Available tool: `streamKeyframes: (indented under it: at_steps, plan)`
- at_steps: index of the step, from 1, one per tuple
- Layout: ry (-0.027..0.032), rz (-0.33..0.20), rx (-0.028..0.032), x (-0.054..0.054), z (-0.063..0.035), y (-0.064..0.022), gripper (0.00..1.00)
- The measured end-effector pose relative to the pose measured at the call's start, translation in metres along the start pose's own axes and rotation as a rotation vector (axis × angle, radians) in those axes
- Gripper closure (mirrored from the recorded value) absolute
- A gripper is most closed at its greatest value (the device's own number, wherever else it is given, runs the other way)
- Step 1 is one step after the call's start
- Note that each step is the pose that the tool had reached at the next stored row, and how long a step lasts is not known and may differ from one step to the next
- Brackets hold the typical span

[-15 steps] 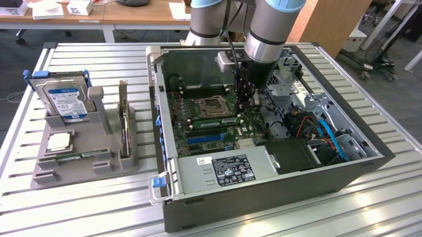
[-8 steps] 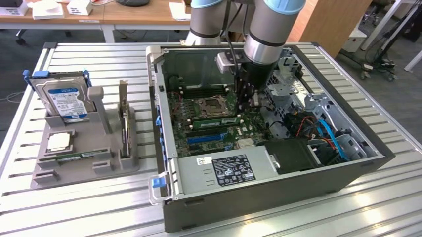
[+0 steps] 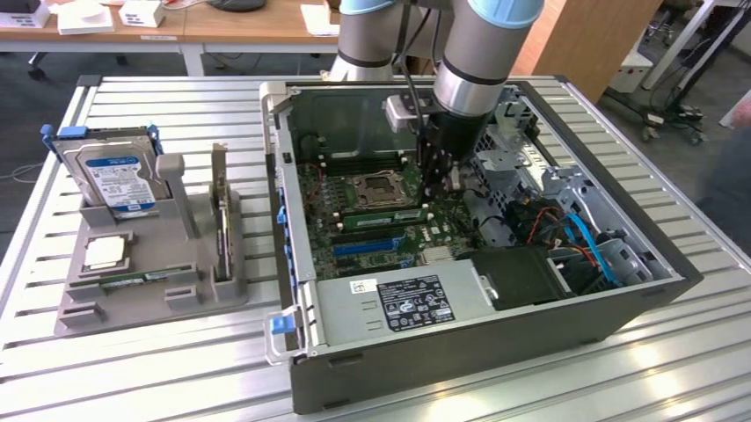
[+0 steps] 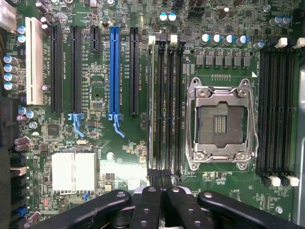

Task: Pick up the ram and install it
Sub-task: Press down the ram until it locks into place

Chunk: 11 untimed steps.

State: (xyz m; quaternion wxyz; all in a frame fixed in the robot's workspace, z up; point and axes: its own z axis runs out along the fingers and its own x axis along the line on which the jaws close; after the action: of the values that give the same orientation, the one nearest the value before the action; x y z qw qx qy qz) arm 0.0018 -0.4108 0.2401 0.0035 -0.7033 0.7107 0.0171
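The ram [image 3: 388,214] is a thin green stick standing on edge in the bank of black memory slots beside the CPU socket [image 3: 378,186] inside the open computer case [image 3: 470,352]. From the wrist view the ram [image 4: 153,105] shows edge-on as a pale strip in the outermost slot of that bank. My gripper [image 3: 437,183] reaches down into the case over one end of these slots. Its black fingers [image 4: 147,200] are pressed together, and the gripper [image 4: 161,175] is shut with nothing visibly between the tips. I cannot tell whether the tips touch the ram.
A grey holder [image 3: 153,294] at the exterior view's left carries a hard drive [image 3: 118,176], a tall dark expansion card [image 3: 220,207] and a small green board [image 3: 135,280]. A second slot bank [image 4: 276,109], a blue expansion slot [image 4: 114,71], cables and drive bays crowd the case.
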Motion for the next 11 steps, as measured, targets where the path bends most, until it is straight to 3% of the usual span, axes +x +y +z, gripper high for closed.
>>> streamKeyframes:
  at_steps: [11]
  plan:
    - [0.0003, 0.0, -0.0001, 0.0003, 0.0054, -0.0002, 0.9]
